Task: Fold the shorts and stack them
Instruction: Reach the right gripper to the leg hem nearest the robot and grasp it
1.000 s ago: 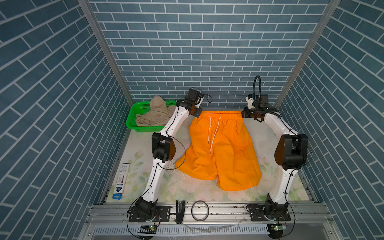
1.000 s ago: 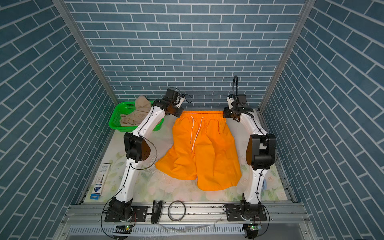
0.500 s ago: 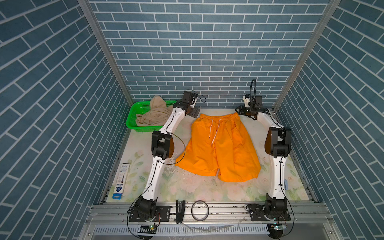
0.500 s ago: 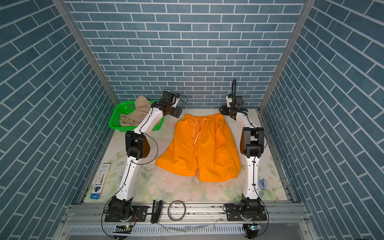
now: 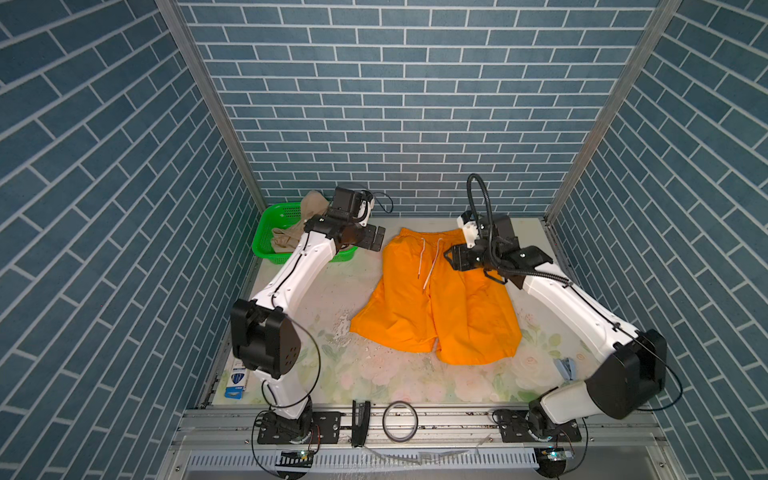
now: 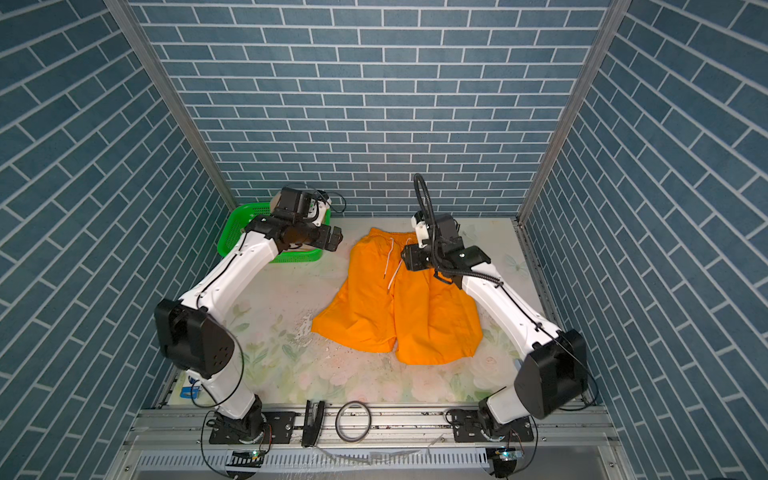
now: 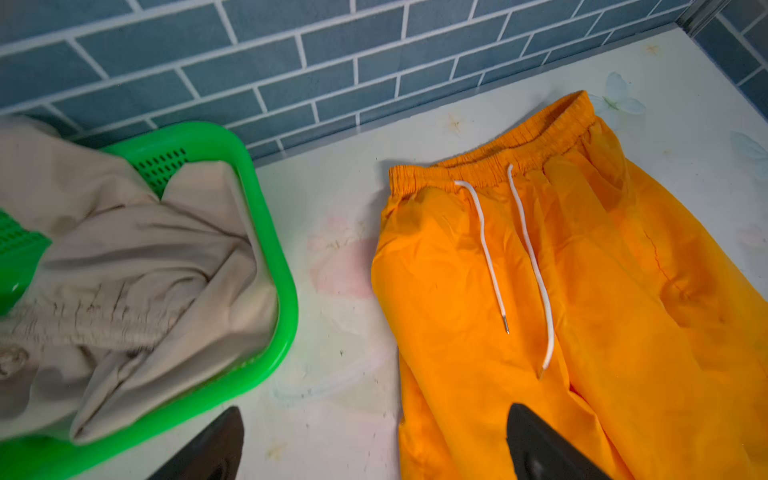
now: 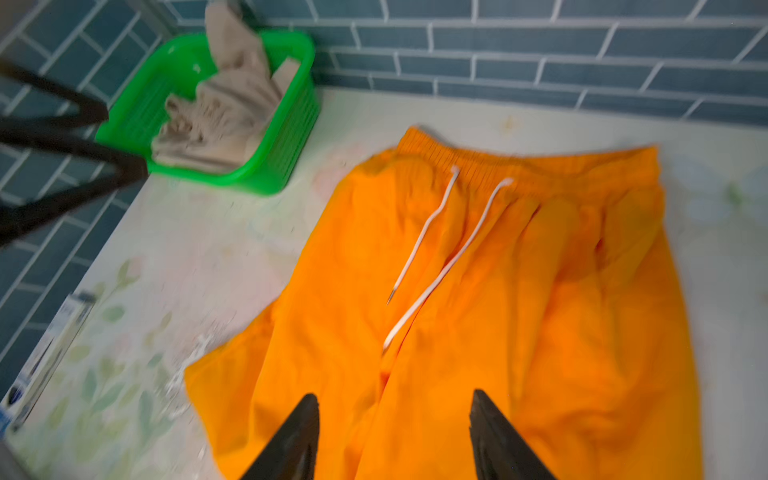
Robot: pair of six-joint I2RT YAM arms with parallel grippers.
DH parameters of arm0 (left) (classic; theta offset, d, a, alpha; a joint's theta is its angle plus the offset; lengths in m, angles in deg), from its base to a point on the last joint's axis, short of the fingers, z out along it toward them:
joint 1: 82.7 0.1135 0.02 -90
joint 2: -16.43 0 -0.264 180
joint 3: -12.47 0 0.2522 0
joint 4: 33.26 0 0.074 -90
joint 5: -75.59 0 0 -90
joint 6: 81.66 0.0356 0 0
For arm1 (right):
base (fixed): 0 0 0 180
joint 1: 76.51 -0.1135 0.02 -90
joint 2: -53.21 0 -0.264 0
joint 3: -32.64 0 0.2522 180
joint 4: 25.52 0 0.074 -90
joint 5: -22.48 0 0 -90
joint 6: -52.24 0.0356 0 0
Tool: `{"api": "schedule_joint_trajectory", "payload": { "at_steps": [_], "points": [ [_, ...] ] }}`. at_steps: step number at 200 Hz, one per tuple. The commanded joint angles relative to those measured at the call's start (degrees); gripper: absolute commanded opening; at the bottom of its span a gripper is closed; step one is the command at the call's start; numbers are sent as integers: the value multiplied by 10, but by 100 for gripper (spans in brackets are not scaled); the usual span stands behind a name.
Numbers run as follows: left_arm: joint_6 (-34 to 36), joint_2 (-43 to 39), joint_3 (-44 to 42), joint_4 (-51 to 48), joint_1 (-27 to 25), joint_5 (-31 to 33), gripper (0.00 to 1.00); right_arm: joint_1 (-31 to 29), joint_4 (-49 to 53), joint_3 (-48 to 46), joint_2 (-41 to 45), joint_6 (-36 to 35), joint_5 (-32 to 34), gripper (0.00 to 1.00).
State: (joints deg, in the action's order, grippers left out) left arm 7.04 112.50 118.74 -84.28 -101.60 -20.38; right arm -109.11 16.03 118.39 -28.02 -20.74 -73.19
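The floral counter (image 5: 415, 382) is being covered by spread orange shorts (image 5: 436, 307); beige shorts (image 7: 137, 266) are being cradled by the green basket (image 7: 282, 299). The left hand (image 7: 374, 409) and right hand (image 8: 394, 397) are being held released, empty.

Looking steeply down from high in front of the orange shorts (image 5: 432, 307) in both top views, close above them from each wrist, green basket (image 7: 286, 299) shared.
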Motion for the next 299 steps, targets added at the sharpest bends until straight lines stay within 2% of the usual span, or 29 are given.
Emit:
{"api": "schedule_joint_trajectory", "payload": {
  "at_steps": [1, 19, 33, 65, 141, 182, 208, 232, 248, 284, 299],
  "points": [
    [-45, -52, -122, 70, 0, -19, 100, -66, 62, -97, 28, 113, 104, 60],
    [-49, -97, -193, 105, 0, -14, 100, -140, 78, -134, 50, 168, 152, 60],
    [-44, -113, -215, 105, 0, -1, 100, -182, 81, -148, 53, 201, 164, 61],
    [-34, -128, -244, 118, 1, 28, 100, -236, 103, -144, 30, 245, 190, 63],
    [-41, -84, -235, 174, 5, 12, 100, -267, 102, -125, -51, 267, 204, 66],
    [-27, -45, -212, 197, 5, -14, 100, -268, 69, -135, -85, 270, 202, 67],
    [-15, -18, -197, 215, 5, -34, 100, -267, 85, -142, -117, 284, 210, 65],
    [3, 10, -183, 244, 4, -69, 100, -259, 47, -192, -105, 297, 202, 55],
    [14, 38, -161, 253, 2, -82, 100, -243, -1, -231, -93, 301, 180, 43],
    [32, 134, -80, 242, -6, -91, 100, -225, -42, -269, -82, 297, 160, 1],
    [40, 177, -41, 240, -9, -85, 100, -219, -42, -284, -71, 298, 155, 0]
  ]
}}
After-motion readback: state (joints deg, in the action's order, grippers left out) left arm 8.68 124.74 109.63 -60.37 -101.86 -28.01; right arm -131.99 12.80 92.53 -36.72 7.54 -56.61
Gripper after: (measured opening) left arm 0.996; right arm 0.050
